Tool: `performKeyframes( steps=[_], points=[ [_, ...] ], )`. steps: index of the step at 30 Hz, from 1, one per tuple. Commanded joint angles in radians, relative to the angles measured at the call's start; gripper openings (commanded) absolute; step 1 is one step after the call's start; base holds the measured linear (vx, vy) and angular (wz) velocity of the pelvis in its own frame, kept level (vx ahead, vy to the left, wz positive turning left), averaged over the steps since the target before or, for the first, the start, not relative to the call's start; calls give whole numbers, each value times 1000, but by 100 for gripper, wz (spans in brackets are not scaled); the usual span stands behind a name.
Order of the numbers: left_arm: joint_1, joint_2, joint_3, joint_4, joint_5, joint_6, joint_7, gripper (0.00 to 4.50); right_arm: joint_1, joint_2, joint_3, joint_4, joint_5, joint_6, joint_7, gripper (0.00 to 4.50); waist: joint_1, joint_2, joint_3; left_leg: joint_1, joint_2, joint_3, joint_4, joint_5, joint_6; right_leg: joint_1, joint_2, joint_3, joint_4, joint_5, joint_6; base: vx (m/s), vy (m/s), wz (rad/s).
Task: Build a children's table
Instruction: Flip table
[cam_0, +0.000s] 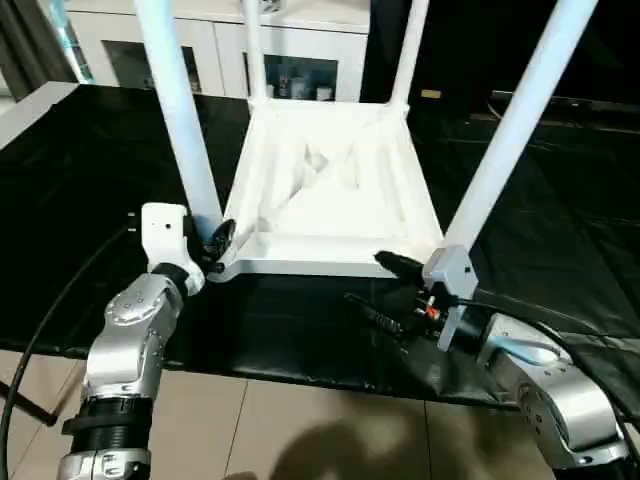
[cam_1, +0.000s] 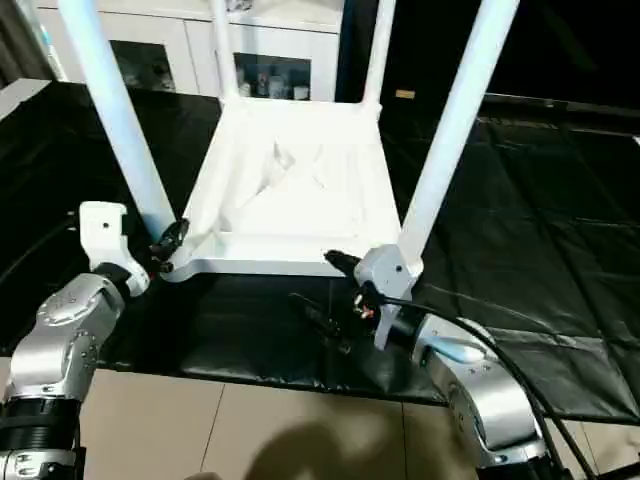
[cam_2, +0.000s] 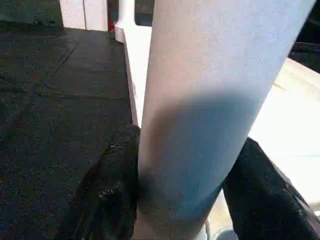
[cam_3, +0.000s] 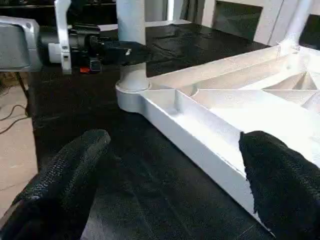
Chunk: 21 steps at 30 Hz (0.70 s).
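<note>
White plastic children's table (cam_0: 330, 190) sits upside down on the black, slightly crinkled sheet (cam_0: 80, 180) that covers the work surface. Rectangular top faces down, ribbed underside up: raised walls, diagonal ribs, shallow compartments. Four smooth tapered tubular legs stand up out of the round corner sockets, all running past the top of the head views.

Left gripper (cam_0: 213, 243) is at the near-left leg (cam_0: 185, 130), low down, right above its socket. In the left wrist view the two black textured fingers (cam_2: 112, 190) sit on either side of the tube and press against it, so it's clamped on that leg. Leg surface is matte and plain, with a faint seam where it meets the socket collar.

Right gripper (cam_3: 170, 185) has its jaws spread wide, nothing between them. It sits low at the near edge of the tabletop, beside the near-right leg (cam_0: 515, 130); one finger over the black sheet, the other at the rim wall. Finger pads look like coarse knit or rubber mesh.

Silver forearms, black cables trailing off both wrists. White cabinet (cam_0: 290, 50) with glass doors behind the table. Tan tile floor (cam_0: 300, 430) under the near edge.
</note>
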<state>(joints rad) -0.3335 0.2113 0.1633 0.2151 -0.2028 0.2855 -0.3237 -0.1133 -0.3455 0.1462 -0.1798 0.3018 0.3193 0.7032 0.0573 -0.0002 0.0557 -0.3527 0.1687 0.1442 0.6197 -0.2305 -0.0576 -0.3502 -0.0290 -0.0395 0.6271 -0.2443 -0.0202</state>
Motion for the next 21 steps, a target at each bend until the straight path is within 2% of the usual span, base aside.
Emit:
performKeyframes(
  steps=[1, 2, 4, 5, 7, 8, 9, 10, 11, 15, 16, 17, 18, 21],
  points=[
    [-23, -24, -1, 11, -45, 30, -17, 212, -5, -1, -15, 18, -7, 13, -17, 450, -7, 10, -49, 2, 70, -20, -88, -96, 28, 29, -115, 63, -74, 11, -226, 0, 0, 0],
    [-28, -62, 34, -16, -104, 70, 2, 212, -11, 14, -29, 38, -14, 24, -55, 450, -6, 7, -48, 2, 69, -19, -88, -97, 25, 29, -116, 63, -75, 4, -228, 0, 0, 0],
    [-29, -94, 53, -48, -156, 106, 14, 212, -16, 31, -42, 46, -10, 45, -88, 450, -6, 7, -48, 2, 69, -18, -88, -105, 21, 28, -116, 61, -77, -16, -235, 0, 0, 0],
    [-28, -123, 65, -77, -200, 137, 25, 212, -20, 46, -50, 52, -8, 64, -112, 450, -7, 4, -48, 0, 69, -17, -88, -92, 24, 30, -116, 62, -74, -13, -237, 0, 0, 0],
    [-31, -171, 91, -115, -272, 180, 56, 212, -21, 56, -56, 58, -4, 79, -128, 450, -6, 4, -51, -2, 69, -16, -84, -60, 33, 32, -117, 62, -70, 18, -238, 0, 0, 0],
    [-31, -191, 96, -133, -299, 198, 69, 212, -23, 63, -62, 64, -4, 91, -144, 450, -5, 0, -56, -7, 65, -15, -79, -12, 49, 35, -114, 61, -64, 72, -240, 0, 0, 0],
    [-29, -209, 99, -149, -318, 214, 79, 212, -26, 70, -69, 71, -2, 103, -162, 450, -2, 1, -61, -9, 64, -14, -74, 20, 55, 38, -115, 62, -58, 114, -242, 0, 0, 0],
    [-29, -209, 99, -149, -318, 214, 79, 212, -26, 70, -69, 71, -2, 103, -162, 450, 1, 0, -68, -15, 58, -12, -66, 82, 76, 37, -111, 61, -47, 210, -250, 0, 0, 0],
    [-23, -241, 92, -178, -341, 245, 90, 212, -33, 82, -82, 86, 7, 112, -184, 450, 2, -2, -69, -21, 53, -7, -60, 106, 102, 35, -108, 60, -43, 279, -259, 0, 0, 0],
    [-20, -300, 109, -207, -380, 289, 118, 212, -47, 109, -106, 108, 23, 137, -223, 450, 3, -2, -75, -26, 55, -9, -53, 148, 138, 34, -104, 55, -34, 341, -259, 0, 0, 0],
    [-17, -304, 104, -216, -369, 301, 117, 212, -54, 122, -117, 116, 26, 138, -240, 450, 1, -2, -71, -26, 56, -8, -55, 135, 150, 29, -105, 52, -38, 317, -262, 0, 0, 0],
    [-14, -305, 94, -223, -355, 310, 114, 212, -63, 138, -131, 129, 32, 134, -258, 450, -1, -3, -69, -26, 58, -8, -55, 117, 156, 30, -107, 54, -42, 282, -259, 0, 0, 0],
    [-11, -308, 86, -229, -345, 318, 112, 210, -80, 168, -156, 154, 47, 114, -283, 450, -2, 0, -69, -24, 60, -9, -56, 112, 156, 28, -108, 53, -43, 254, -256, 0, 0, 0],
    [-7, -309, 75, -243, -353, 336, 125, 209, -106, 215, -184, 181, 92, 74, -280, 450, -4, 3, -68, -20, 63, -8, -57, 97, 150, 25, -109, 52, -47, 212, -259, 0, 0, 0]
  ],
)
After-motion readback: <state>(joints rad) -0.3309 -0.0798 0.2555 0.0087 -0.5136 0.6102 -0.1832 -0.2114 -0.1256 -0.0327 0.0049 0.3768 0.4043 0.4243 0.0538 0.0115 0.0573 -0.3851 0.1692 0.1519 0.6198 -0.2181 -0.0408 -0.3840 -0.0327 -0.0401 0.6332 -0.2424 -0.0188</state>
